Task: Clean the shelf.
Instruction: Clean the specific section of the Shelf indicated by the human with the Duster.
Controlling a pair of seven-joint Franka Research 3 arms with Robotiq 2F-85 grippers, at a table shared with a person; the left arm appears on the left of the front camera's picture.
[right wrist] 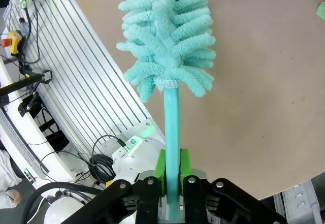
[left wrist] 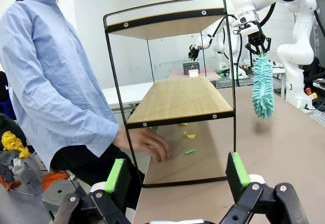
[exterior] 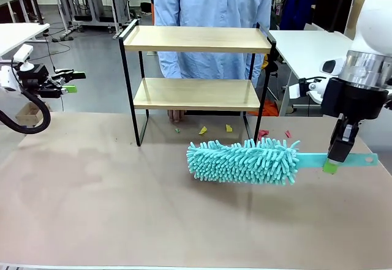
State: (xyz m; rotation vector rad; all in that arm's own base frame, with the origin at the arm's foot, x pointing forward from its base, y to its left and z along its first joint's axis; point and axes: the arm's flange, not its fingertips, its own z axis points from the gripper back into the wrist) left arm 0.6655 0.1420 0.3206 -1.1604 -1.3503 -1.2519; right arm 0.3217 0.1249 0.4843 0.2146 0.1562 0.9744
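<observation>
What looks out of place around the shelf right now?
Small yellow, green and red scraps lie scattered on the brown table beneath the two-tier wooden shelf with a black metal frame and just past its right end. They look like litter rather than stored items. Both boards look bare.

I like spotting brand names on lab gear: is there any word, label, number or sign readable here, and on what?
No text can be read.
The shelf, the duster and the table bear no print.
A small white card far behind the shelf is too small to read.
</observation>
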